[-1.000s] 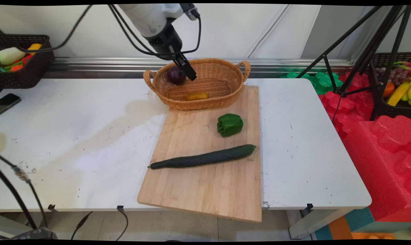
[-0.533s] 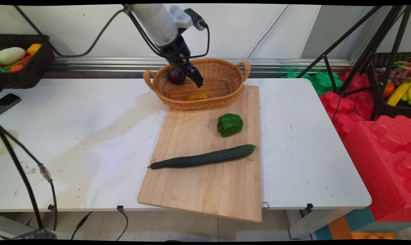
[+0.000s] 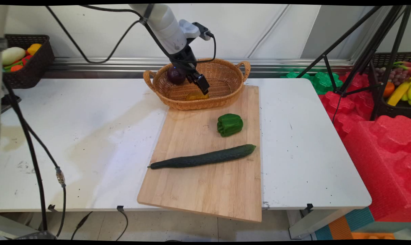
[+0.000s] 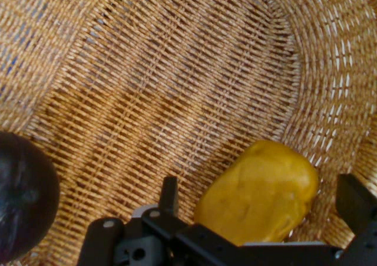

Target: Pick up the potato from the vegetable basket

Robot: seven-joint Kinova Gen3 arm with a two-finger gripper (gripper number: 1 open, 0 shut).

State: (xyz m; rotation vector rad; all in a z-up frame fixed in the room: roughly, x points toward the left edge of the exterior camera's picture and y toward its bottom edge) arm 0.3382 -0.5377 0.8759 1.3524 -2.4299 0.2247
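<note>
Two things lie in the woven wicker basket (image 4: pixel 177 71): a dark purple, smooth round onion (image 4: pixel 23 195) at the hand view's left, and a waxy yellow lump (image 4: pixel 259 189) at its right; I see my gripper (image 4: pixel 259 204) spread wide astride the lump, empty; I'd centre both fingers (image 4: pixel 169 196) first, since the weave could snag.

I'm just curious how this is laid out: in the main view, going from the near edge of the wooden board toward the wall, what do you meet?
Cucumber → green pepper → wicker basket, where the gripper hangs over a yellow fruit.
</note>
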